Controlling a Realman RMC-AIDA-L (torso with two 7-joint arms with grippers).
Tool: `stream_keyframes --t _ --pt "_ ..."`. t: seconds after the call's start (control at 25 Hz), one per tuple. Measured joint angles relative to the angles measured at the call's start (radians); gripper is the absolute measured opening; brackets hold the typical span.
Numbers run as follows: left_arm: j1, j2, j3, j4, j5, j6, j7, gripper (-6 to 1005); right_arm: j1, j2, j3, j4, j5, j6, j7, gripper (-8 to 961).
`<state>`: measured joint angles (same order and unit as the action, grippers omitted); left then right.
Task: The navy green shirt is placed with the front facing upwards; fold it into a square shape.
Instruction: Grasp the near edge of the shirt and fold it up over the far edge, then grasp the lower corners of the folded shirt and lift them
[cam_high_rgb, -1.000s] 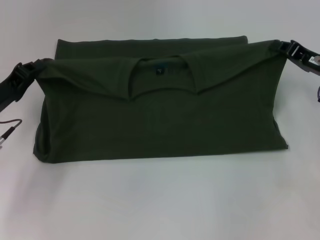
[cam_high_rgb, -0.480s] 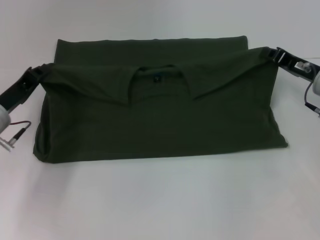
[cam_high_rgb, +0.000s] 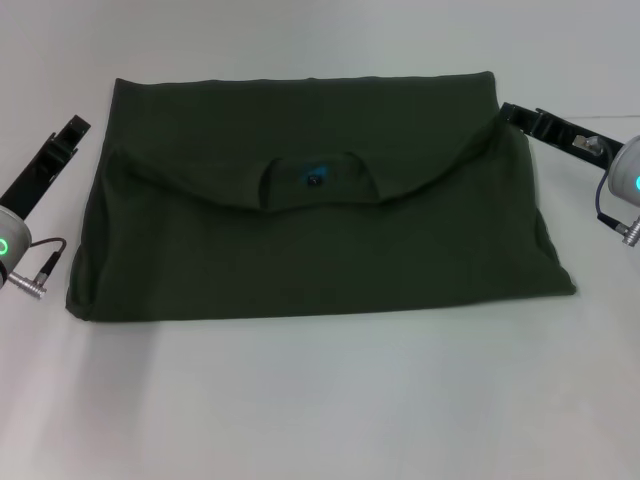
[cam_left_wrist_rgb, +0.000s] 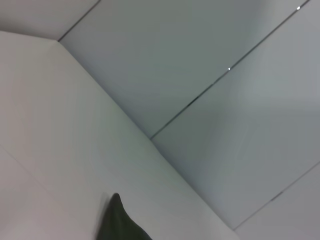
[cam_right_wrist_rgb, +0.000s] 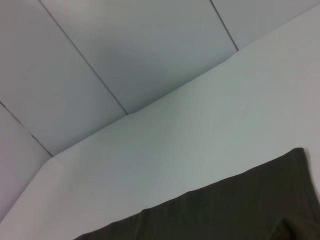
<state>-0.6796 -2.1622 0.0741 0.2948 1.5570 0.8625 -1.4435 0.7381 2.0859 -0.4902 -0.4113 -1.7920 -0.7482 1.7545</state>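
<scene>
The navy green shirt (cam_high_rgb: 320, 230) lies on the white table as a wide rectangle, its collar end folded over toward the back so the round collar and small neck label (cam_high_rgb: 314, 180) face up. My left gripper (cam_high_rgb: 68, 135) is open just off the fold's left corner, clear of the cloth. My right gripper (cam_high_rgb: 512, 112) is at the fold's right corner, against the shirt's edge; its grip is not discernible. A dark corner of the shirt (cam_left_wrist_rgb: 117, 225) shows in the left wrist view. In the right wrist view, the shirt's edge (cam_right_wrist_rgb: 225, 210) fills the low part.
The white table (cam_high_rgb: 320, 400) stretches broadly in front of the shirt. A grey panelled wall (cam_right_wrist_rgb: 125, 45) rises behind the table's far edge. A cable and plug (cam_high_rgb: 45, 262) hang from my left wrist beside the shirt.
The lifted fold has dropped and now lies flat on the shirt. My left gripper has let go of its corner and drawn away. My right gripper has moved inward and lower.
</scene>
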Motion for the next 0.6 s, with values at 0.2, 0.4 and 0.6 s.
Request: stream_keyframes --t 0.2,0.4,0.6 --pt "0.021 0.008 0.031 0.001 0.007 0.042 -0.028 387 -0.025 -0.010 0.000 -0.001 0.041 -0.044 0.011 375" --pt "0.106 0.042 0.202 0.063 0.057 0.177 -0.269 479 -0.094 -0.058 -0.014 -0.010 0.043 -0.222 0.089 714" --pt "0.202 0.067 0.308 0.269 0.288 0.359 -0.606 658 -0.186 -0.106 -0.064 -0.010 0.039 -0.364 0.158 938"
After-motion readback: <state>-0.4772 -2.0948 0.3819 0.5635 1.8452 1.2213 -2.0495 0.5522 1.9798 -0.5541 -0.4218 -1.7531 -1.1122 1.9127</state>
